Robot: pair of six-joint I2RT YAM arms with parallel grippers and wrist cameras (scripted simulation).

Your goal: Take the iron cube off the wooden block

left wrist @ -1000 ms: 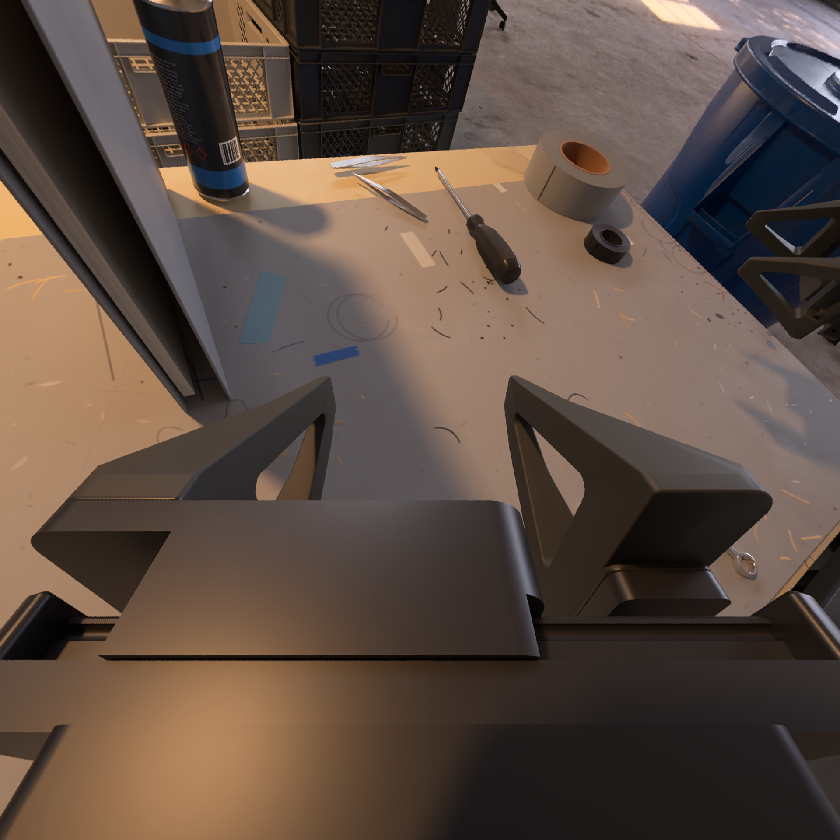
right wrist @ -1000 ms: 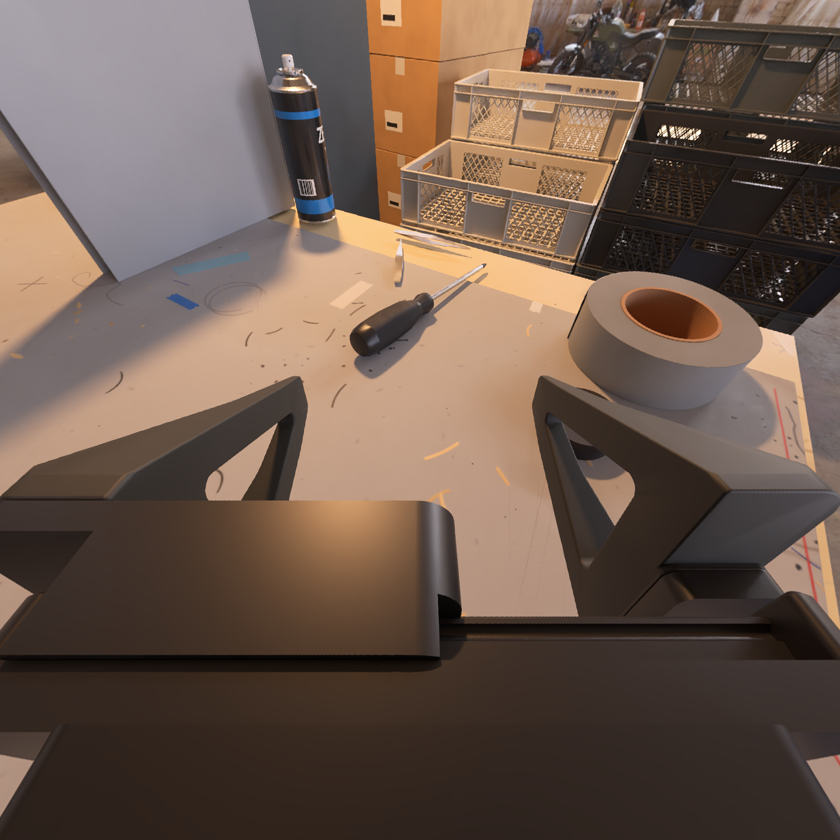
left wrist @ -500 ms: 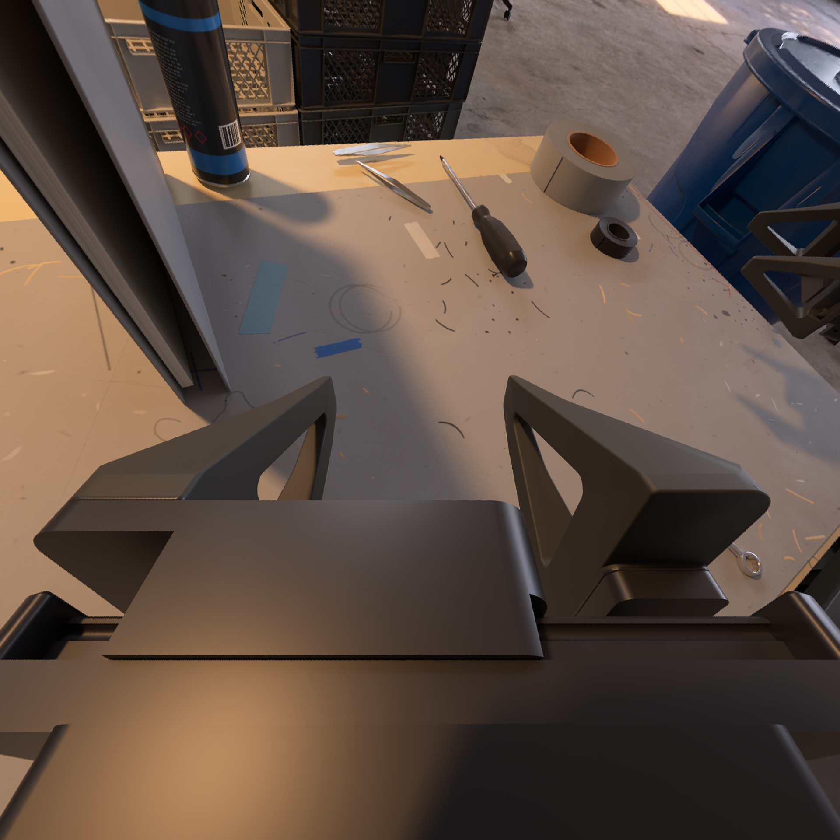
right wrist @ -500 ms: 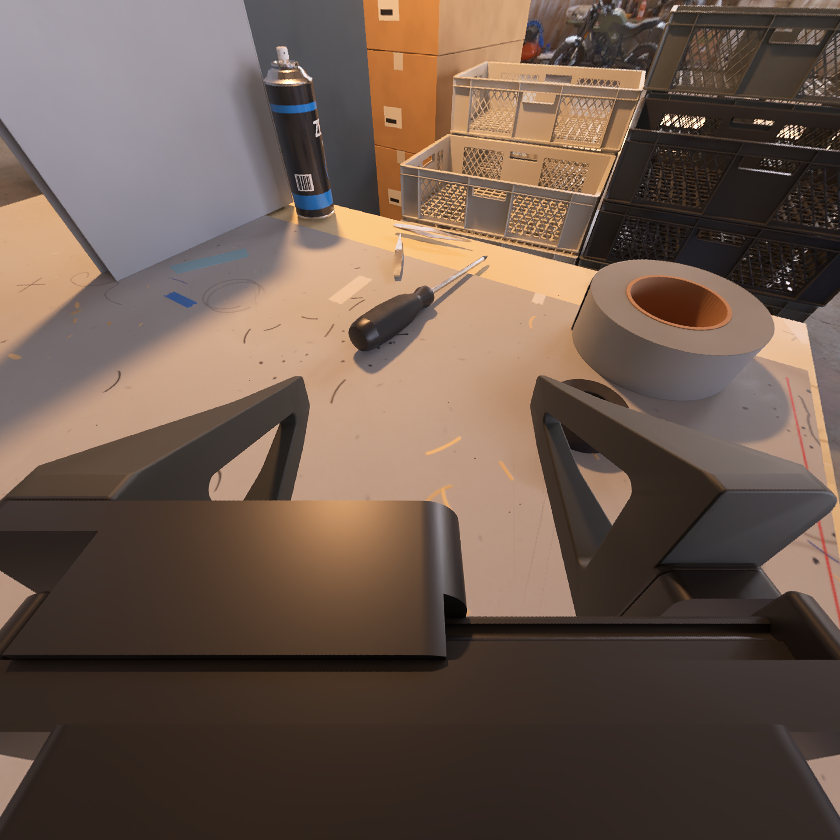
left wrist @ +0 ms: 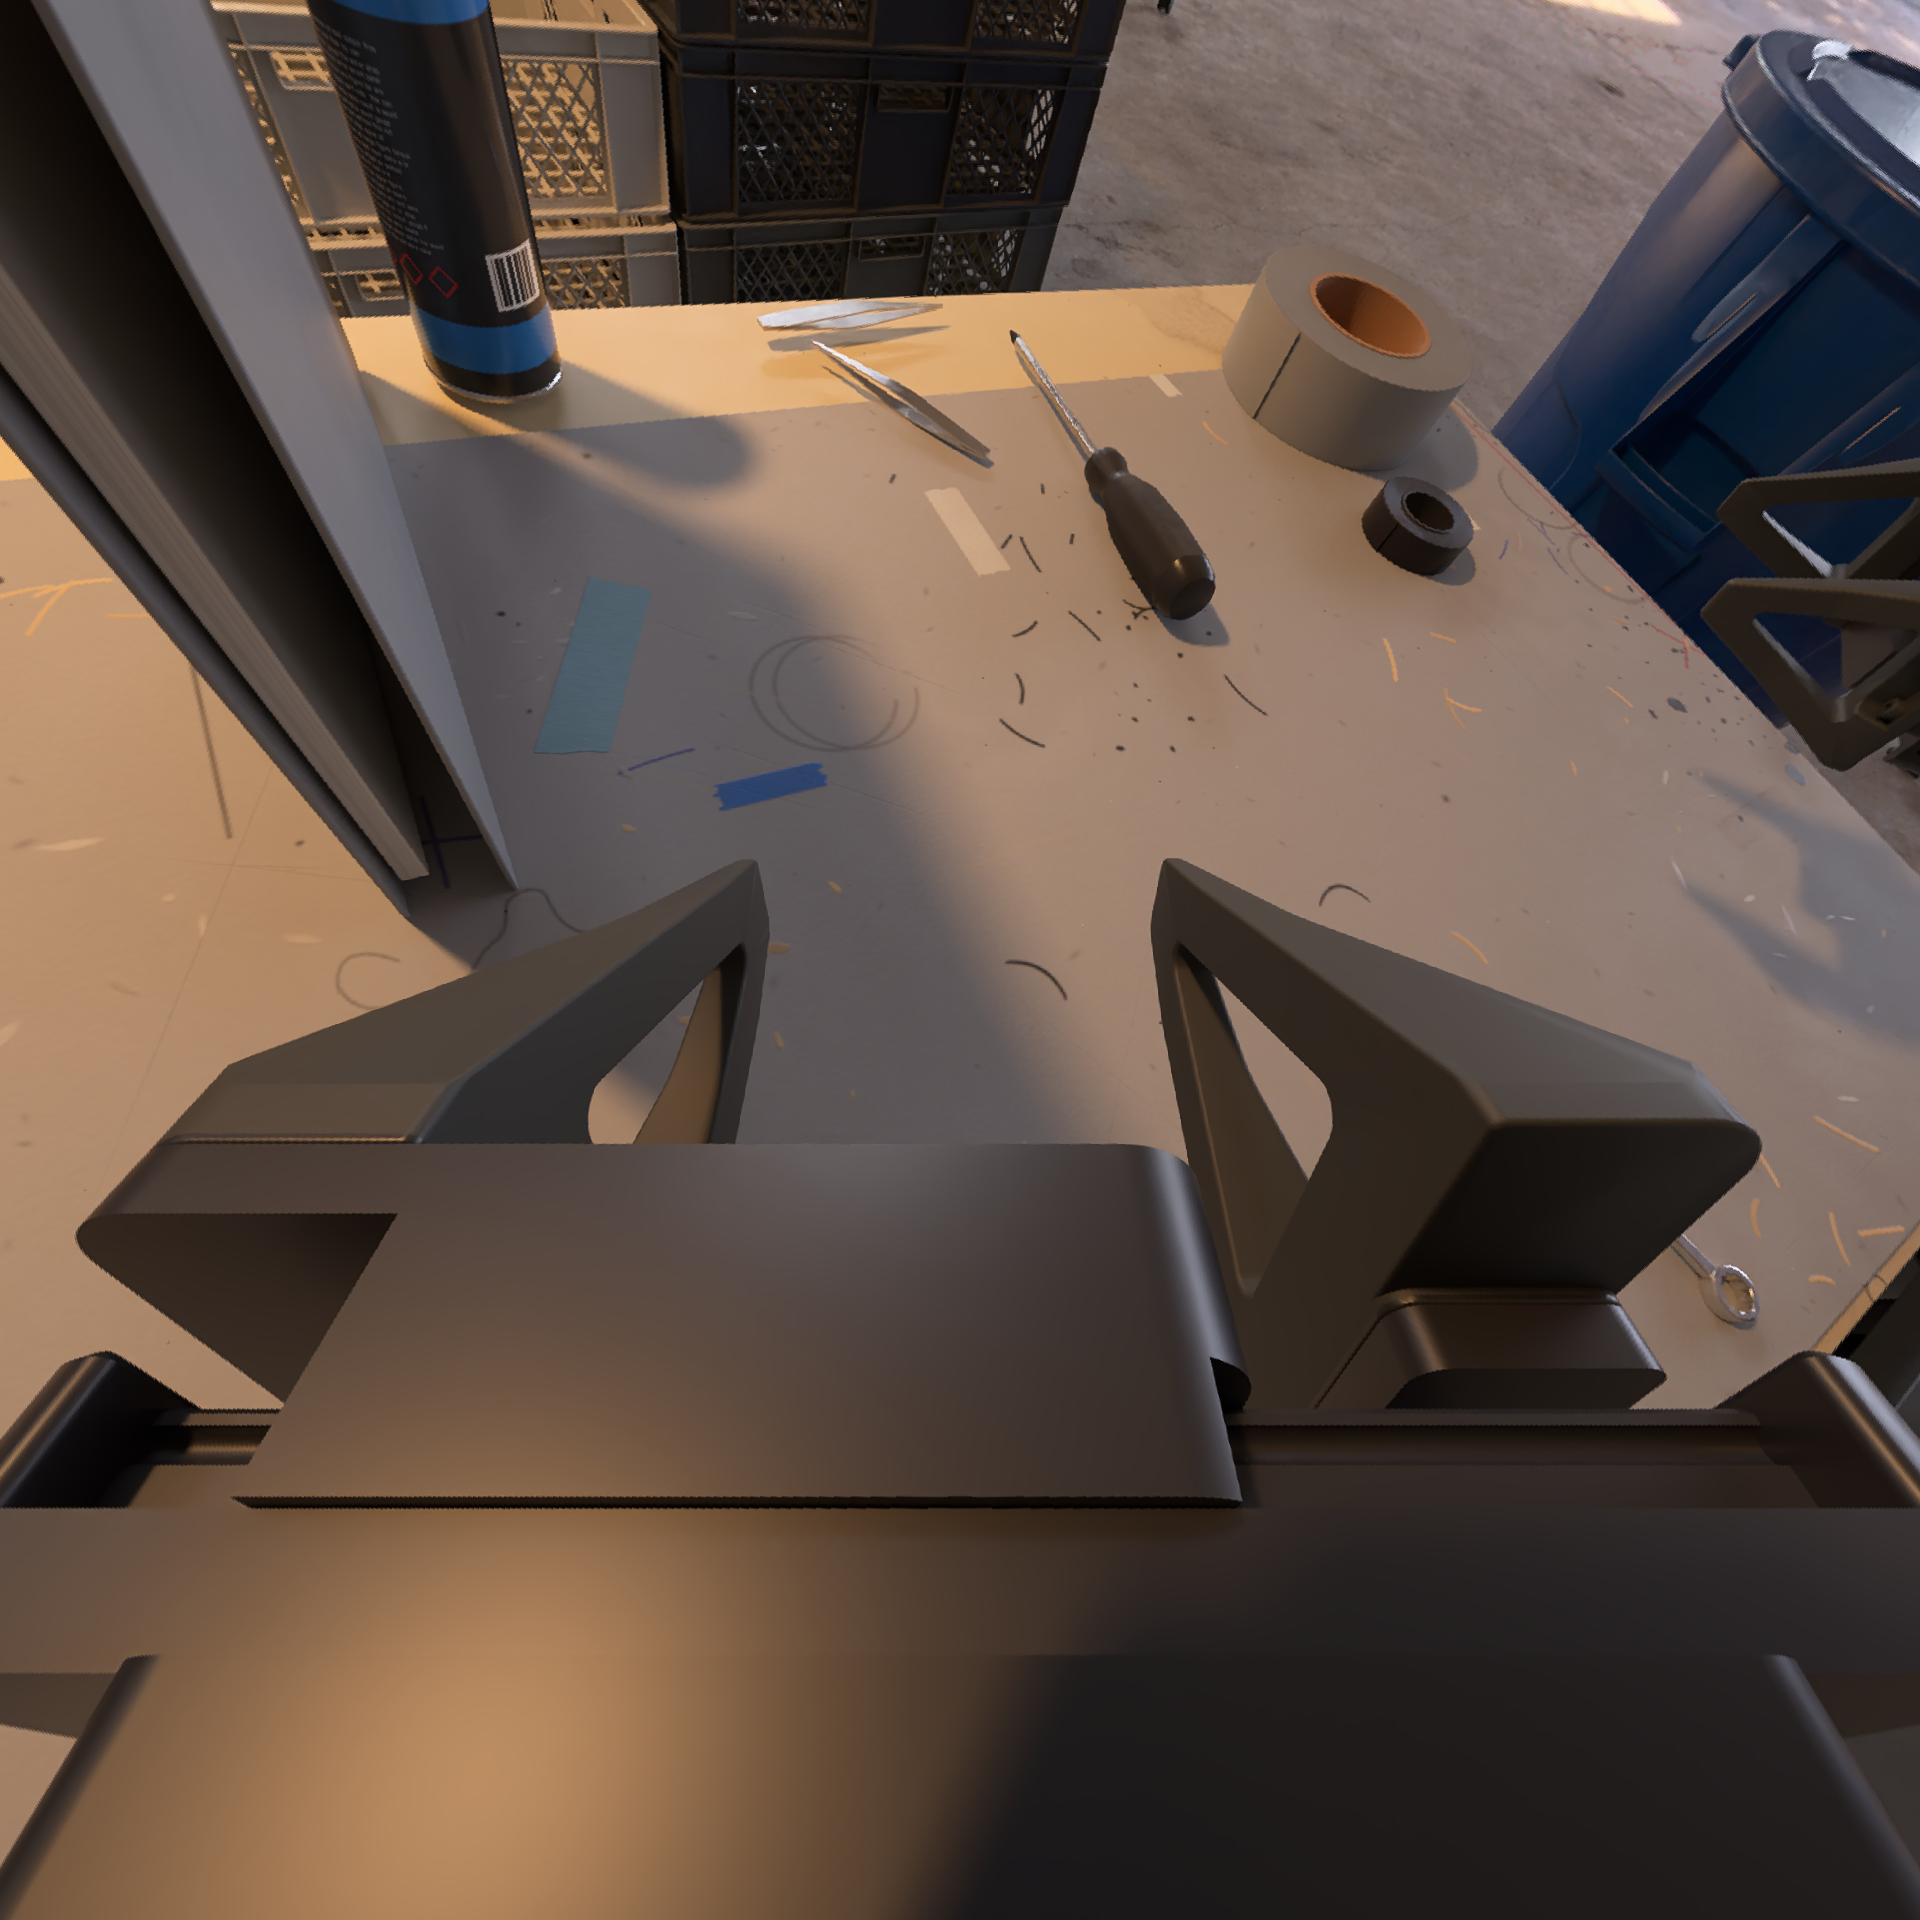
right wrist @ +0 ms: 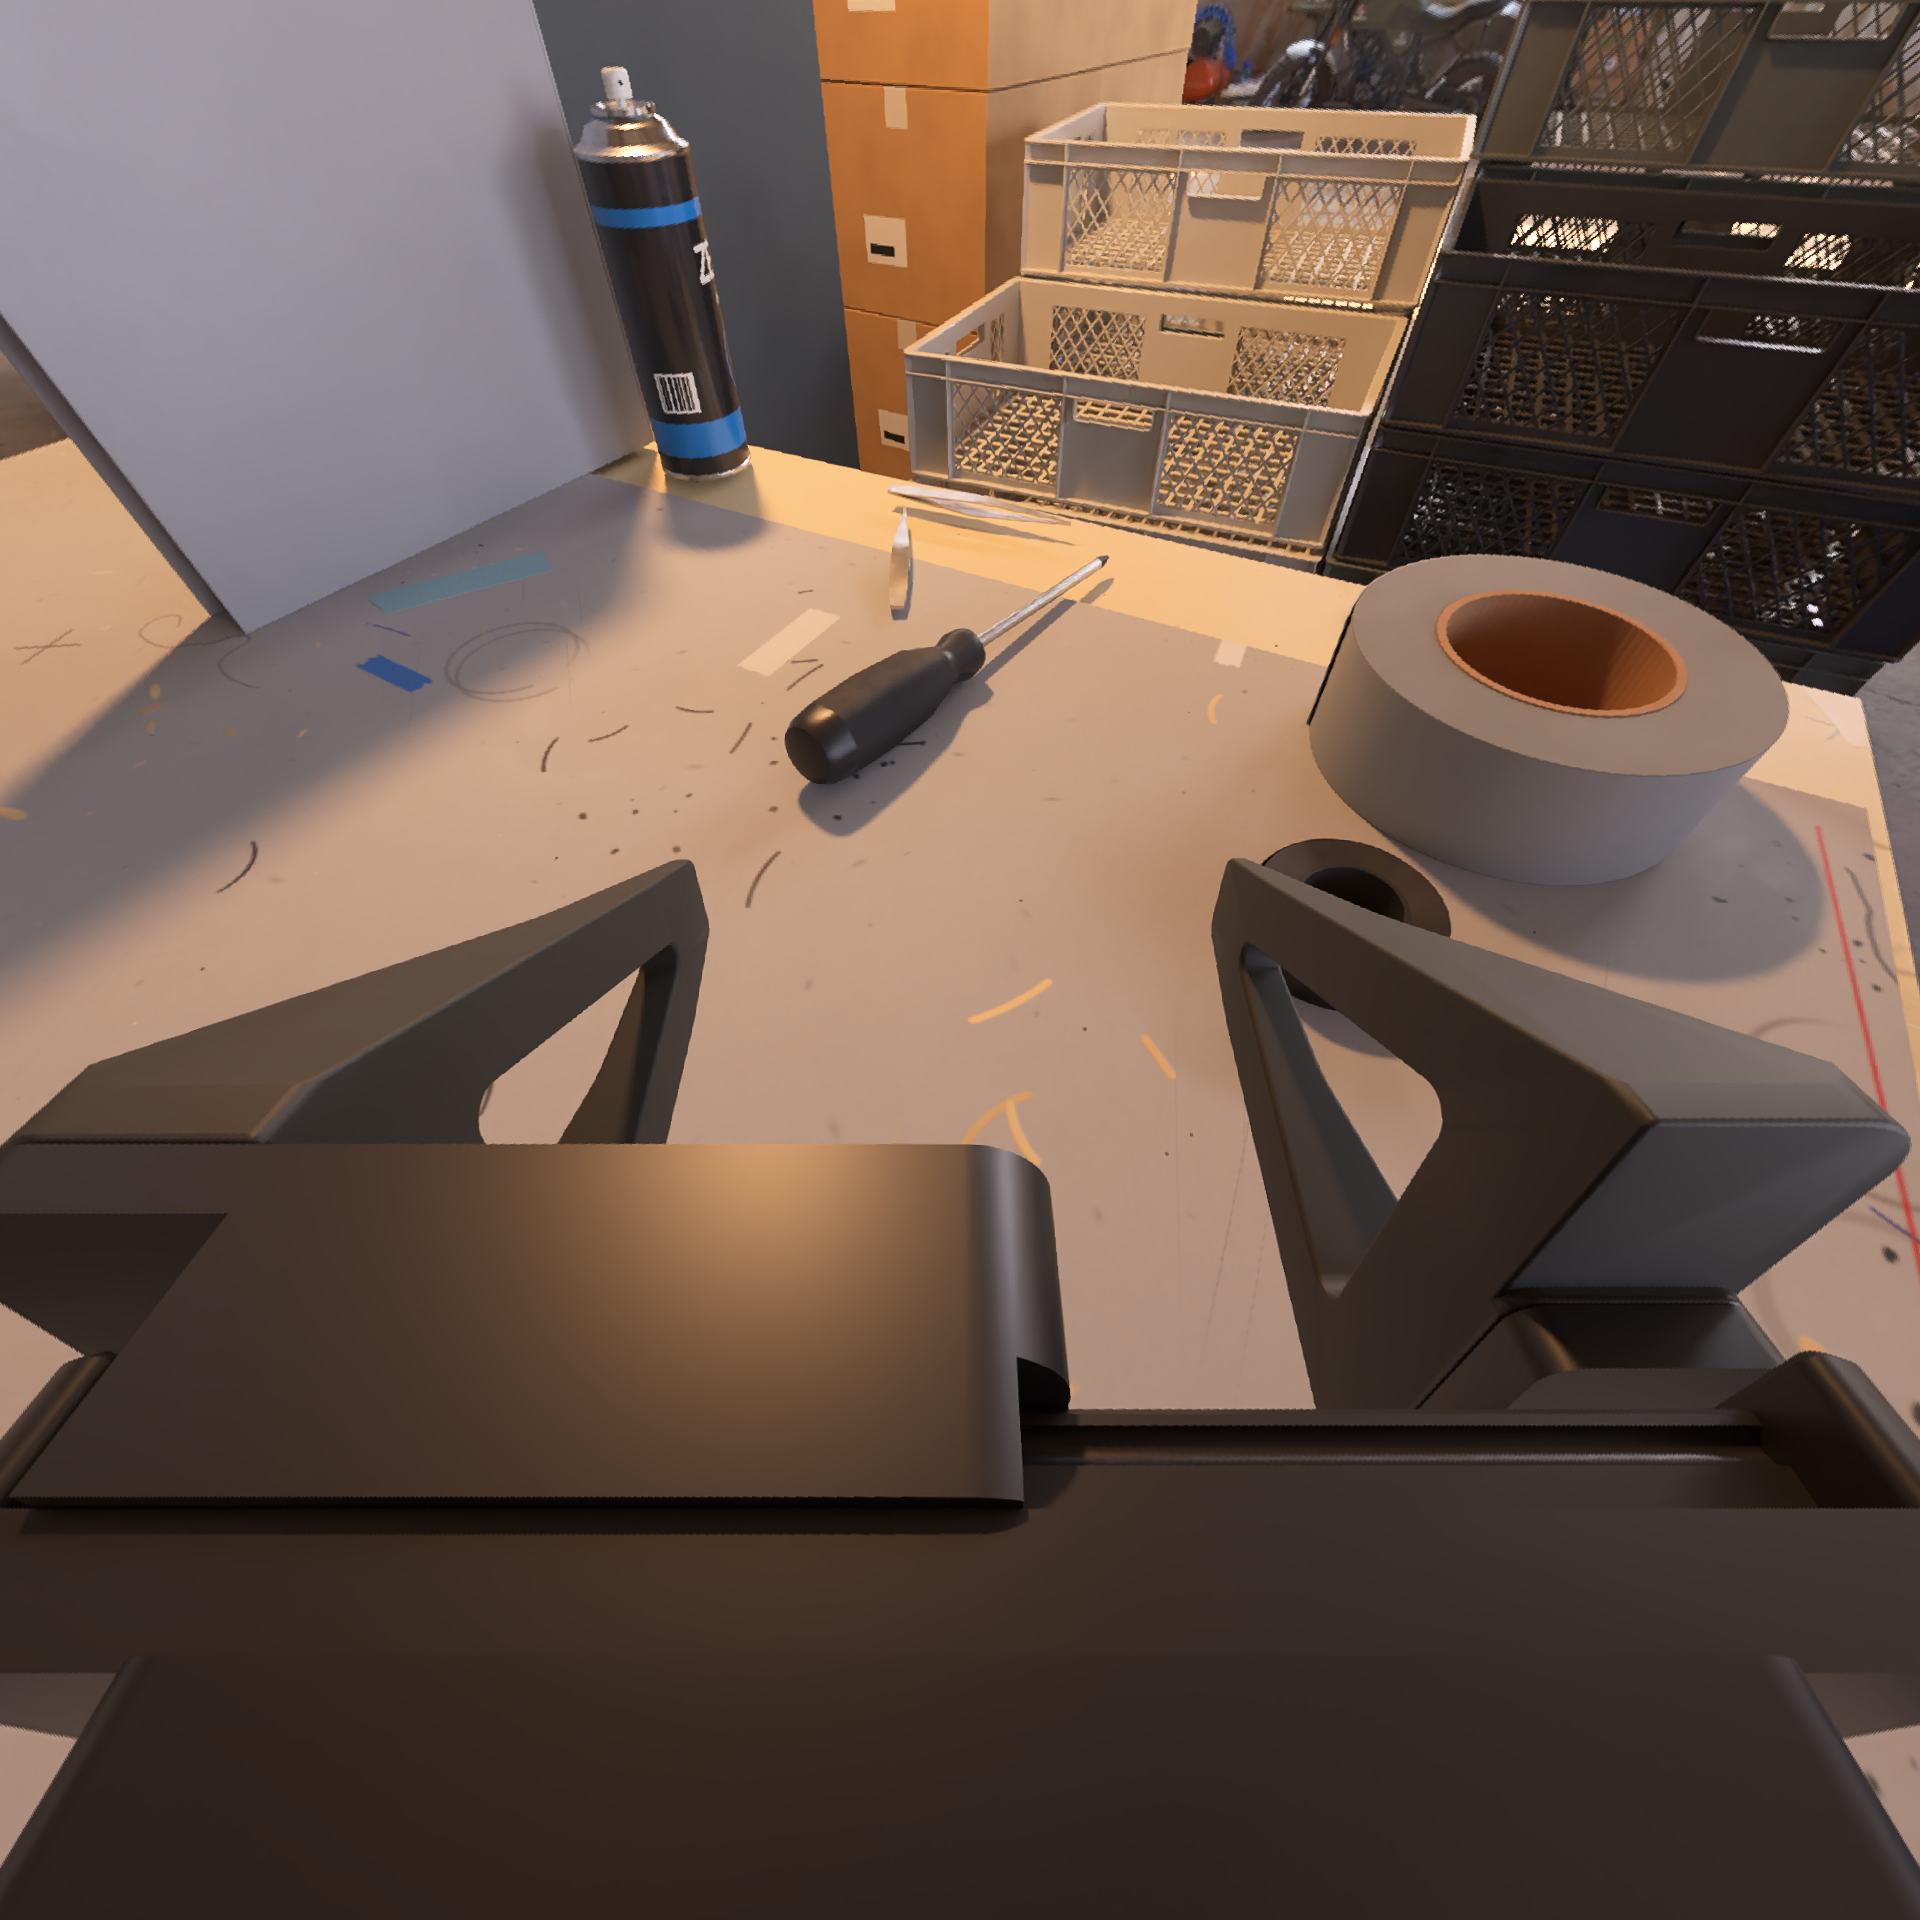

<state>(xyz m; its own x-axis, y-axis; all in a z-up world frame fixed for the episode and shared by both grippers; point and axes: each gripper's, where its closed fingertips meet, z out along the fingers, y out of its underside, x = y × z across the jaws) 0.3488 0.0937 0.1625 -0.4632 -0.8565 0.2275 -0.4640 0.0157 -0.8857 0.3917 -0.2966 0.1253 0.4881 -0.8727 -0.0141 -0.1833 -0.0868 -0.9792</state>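
Two views, neither showing the iron cube or wooden block. Left wrist: my left gripper has its jaws wide over the table, screwdriver ahead. Right wrist: my right gripper is even wider, empty, near the grey tape roll.

My left wrist camera looks down across the table toward its far edge. My right wrist camera sits lower and nearer. Both catch the screwdriver, grey tape roll and spray can.
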